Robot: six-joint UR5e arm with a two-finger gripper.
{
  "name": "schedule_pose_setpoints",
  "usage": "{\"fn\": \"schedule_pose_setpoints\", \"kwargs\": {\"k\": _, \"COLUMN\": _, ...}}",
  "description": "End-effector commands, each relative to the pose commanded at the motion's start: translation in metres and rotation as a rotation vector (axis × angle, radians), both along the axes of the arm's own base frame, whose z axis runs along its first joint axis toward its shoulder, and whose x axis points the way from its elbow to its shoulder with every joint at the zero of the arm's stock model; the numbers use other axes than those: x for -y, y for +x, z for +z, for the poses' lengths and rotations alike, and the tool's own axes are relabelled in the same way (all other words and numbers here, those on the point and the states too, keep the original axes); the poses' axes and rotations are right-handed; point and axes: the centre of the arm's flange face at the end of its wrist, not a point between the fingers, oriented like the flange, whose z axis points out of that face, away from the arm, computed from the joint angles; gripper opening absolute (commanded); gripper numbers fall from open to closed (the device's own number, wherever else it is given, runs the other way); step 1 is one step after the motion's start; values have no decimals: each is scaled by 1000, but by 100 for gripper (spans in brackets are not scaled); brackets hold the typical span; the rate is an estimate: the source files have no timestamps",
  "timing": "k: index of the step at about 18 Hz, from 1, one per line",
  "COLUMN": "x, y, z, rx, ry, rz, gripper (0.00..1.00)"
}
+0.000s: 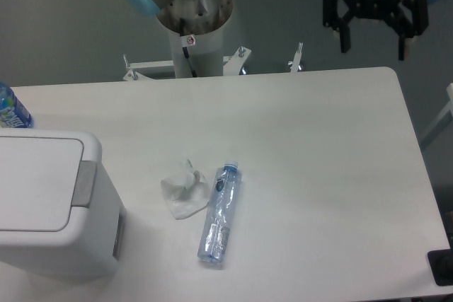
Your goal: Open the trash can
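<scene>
The gripper point(374, 42) is hanging in the air past the far right corner of the table point(318, 146), and its two fingers are standing wide apart, holding nothing. The trash can point(49, 206) is sitting at the near left of the table with its lid lying flat and shut. A bottle point(219, 213) is lying on its side near the middle, touching a crumpled tissue point(184, 189).

The gripper point(375, 40) hangs above the far right corner of the tabletop, pointing downward, its 2 black fingers point(346, 33) spread wide apart with nothing between them. A blue light glows on its body. The arm's base column point(192, 30) stands beyond the far edge, near its middle.
</scene>
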Motion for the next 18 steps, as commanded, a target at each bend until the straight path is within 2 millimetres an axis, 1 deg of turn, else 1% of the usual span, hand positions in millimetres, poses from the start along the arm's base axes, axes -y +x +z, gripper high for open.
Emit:
{"fn": "schedule_pose_setpoints", "kwargs": {"k": 6, "x": -2, "y": 1, "z": 1, "rx": 1, "ry": 2, "rz": -1, "gripper": 100}}
{"fn": "schedule_pose_setpoints", "kwargs": {"k": 9, "x": -14, "y": 7, "z": 1, "rx": 9, "ry": 16, "rz": 4, "gripper": 100}}
{"fn": "schedule_pose_setpoints", "kwargs": {"k": 11, "x": -24, "y": 9, "z": 0, "rx": 18, "ry": 46, "rz": 43, "gripper": 100}}
{"fn": "schedule_pose_setpoints", "kwargs": {"k": 14, "x": -56, "y": 16, "z": -6, "rx": 20, "ry": 122, "rz": 112, "gripper": 100}}
{"fn": "schedule_pose_setpoints", "kwargs": {"k": 16, "x": -75, "y": 18, "z": -11, "rx": 33, "ry": 205, "rz": 213, "gripper": 100}}
{"fn": "schedule_pose_setpoints", "kwargs": {"k": 18, "x": -107, "y": 34, "z": -14, "rx": 52, "ry": 275, "rz": 254, "gripper": 100}}
